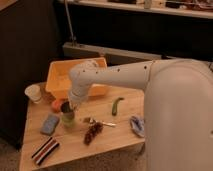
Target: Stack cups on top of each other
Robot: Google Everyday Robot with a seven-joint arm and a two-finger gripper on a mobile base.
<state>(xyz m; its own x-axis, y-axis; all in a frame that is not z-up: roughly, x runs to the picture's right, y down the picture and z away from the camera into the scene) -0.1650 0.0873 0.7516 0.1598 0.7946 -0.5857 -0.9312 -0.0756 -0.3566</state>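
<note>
Dim room, dark walls, and a wooden bench (116, 139) carrying all the clutter. Nearest us on the left lies the black-and-white striped block (45, 150), well out of play. Just beyond it is the flat blue sponge (49, 124), and in the middle there's a dark red bunch of grapes (91, 133) with a metal spoon (101, 122). A crumpled blue cloth (136, 125) lies off to the right.

Now the action: the translucent pale green cup (68, 120) stands upright beside the sponge. The gripper (70, 103) is right over it, the white arm reaching in from the right. The dark grey-brown cup (65, 108) is at the green cup's mouth, directly under the gripper. That looks like the lineup for nesting one in the other. Whether the gripper is clamped on that dark cup or has let go, I cannot tell.

A small orange ball (57, 104) crowds in just to the left, so a straight vertical move looks wise. Farther back are a curved green vegetable (116, 105), a white paper cup (33, 93) and a yellow plastic bin (62, 75).
</note>
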